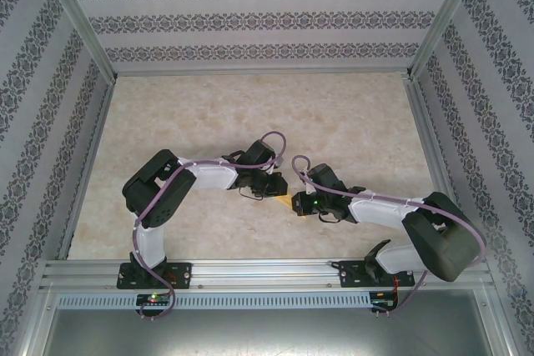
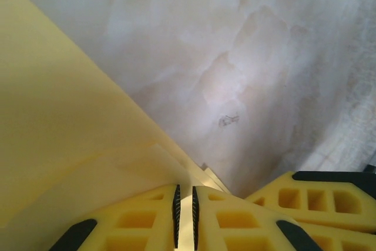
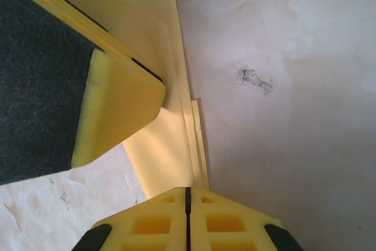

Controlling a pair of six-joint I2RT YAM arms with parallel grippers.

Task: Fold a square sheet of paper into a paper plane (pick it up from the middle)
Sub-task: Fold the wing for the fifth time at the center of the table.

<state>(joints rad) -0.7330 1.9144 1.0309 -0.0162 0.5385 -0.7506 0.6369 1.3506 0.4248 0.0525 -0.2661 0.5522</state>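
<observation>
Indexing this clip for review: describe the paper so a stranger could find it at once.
On the pale marbled table, look in its near half where the left arm and right arm meet tip to tip. The sheet of paper shows there as a small wedge, mustard-yellow against black arm ends and pale tabletop.

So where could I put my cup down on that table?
The far half of the table, up to the back wall, is bare; so is the near-left corner beside the left arm. It's crowded mid-front, where the left gripper and right gripper meet at the yellow paper.
</observation>
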